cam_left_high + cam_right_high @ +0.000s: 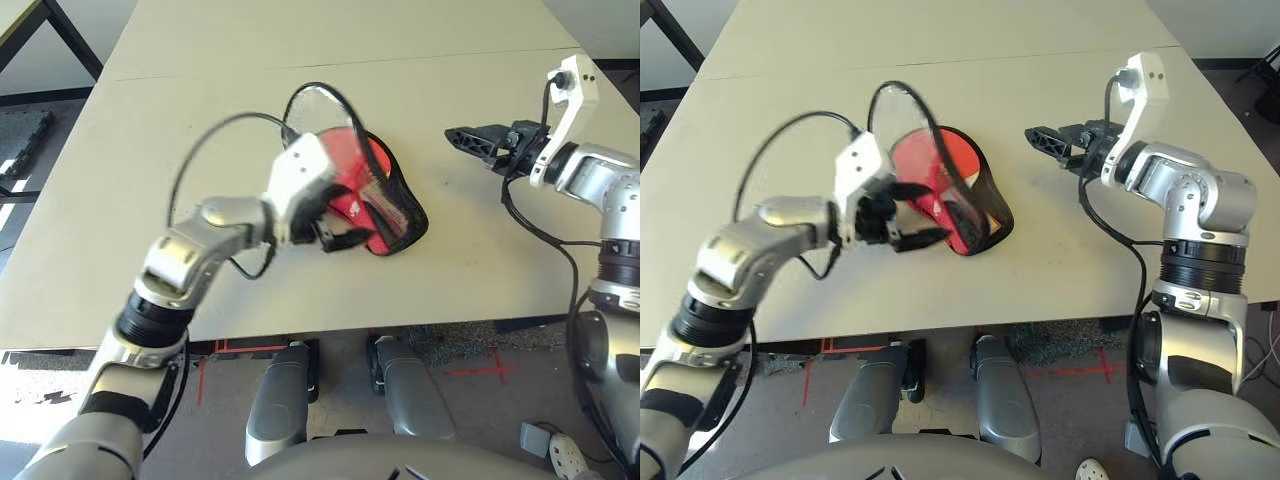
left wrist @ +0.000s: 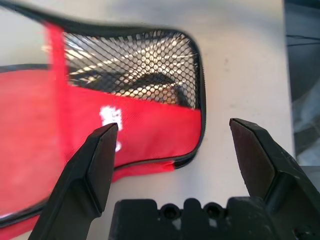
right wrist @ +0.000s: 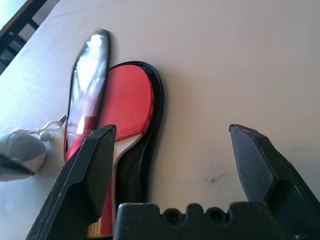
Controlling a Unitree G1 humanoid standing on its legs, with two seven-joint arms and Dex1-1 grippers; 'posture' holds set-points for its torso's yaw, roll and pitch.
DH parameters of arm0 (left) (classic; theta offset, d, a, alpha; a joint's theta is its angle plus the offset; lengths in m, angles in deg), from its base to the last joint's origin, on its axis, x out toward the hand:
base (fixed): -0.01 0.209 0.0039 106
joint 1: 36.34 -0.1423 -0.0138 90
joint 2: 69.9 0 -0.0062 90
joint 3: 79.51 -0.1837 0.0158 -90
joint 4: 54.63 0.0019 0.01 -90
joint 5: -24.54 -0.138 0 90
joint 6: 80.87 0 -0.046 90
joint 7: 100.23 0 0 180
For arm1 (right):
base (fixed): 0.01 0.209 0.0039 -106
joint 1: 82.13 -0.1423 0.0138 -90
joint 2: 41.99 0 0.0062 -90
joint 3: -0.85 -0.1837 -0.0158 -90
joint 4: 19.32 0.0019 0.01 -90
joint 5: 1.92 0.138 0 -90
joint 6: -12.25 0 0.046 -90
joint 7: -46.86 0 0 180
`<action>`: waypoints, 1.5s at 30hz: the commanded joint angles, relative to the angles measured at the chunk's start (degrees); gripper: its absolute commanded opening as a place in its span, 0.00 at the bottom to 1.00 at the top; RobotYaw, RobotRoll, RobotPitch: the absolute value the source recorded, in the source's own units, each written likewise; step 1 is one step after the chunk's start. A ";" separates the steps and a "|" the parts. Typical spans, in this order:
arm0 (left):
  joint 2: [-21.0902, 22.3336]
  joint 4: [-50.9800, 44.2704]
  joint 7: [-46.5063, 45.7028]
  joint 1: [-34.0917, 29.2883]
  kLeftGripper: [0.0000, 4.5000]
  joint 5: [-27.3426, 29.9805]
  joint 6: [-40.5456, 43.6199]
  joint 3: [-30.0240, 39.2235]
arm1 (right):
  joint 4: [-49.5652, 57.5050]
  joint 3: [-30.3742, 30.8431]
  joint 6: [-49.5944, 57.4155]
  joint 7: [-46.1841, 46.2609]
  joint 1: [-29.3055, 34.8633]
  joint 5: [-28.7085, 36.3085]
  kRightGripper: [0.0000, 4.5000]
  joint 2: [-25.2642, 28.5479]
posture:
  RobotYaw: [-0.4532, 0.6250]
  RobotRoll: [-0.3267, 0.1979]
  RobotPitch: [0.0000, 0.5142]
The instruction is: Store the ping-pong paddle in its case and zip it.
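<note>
The case (image 1: pixel 396 208) lies mid-table, its red cover with a mesh pocket (image 2: pixel 130 60) and a white logo folded partly over the black half. The ping-pong paddle (image 3: pixel 131 100) rests inside on that black half. Its red face (image 1: pixel 958 155) shows past the raised cover, and its light wooden handle (image 3: pixel 116 160) points toward the case's narrow end. My left gripper (image 2: pixel 172 127) hovers open just above the case's narrow end, nothing between its fingers. To the right of the case my right gripper (image 1: pixel 462 138) stands open above the table, pointing at the case and apart from it.
The beige table (image 1: pixel 200 120) has bare room to the left, behind and right of the case. A black cable (image 1: pixel 215 130) loops from my left wrist over the bare table. The table's front edge (image 1: pixel 300 335) runs near my body. A dark frame (image 1: pixel 60 30) stands off the far left corner.
</note>
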 commanded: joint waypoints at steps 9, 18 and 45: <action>5.26 -1.60 1.64 -0.60 1.00 -0.19 0.99 3.48 | -0.15 6.89 6.62 -3.50 2.77 3.07 0.99 -1.15 | 0.47 0.62 0.38; 8.45 -3.71 2.67 -0.69 1.00 0.90 3.03 5.67 | -4.47 11.00 5.19 -2.87 2.24 1.29 0.99 -5.36 | 0.49 0.62 0.40; 12.98 -5.72 4.70 1.46 1.00 1.82 5.43 6.51 | -8.98 10.77 11.17 1.60 0.13 0.45 0.48 -12.08 | 0.50 0.62 0.41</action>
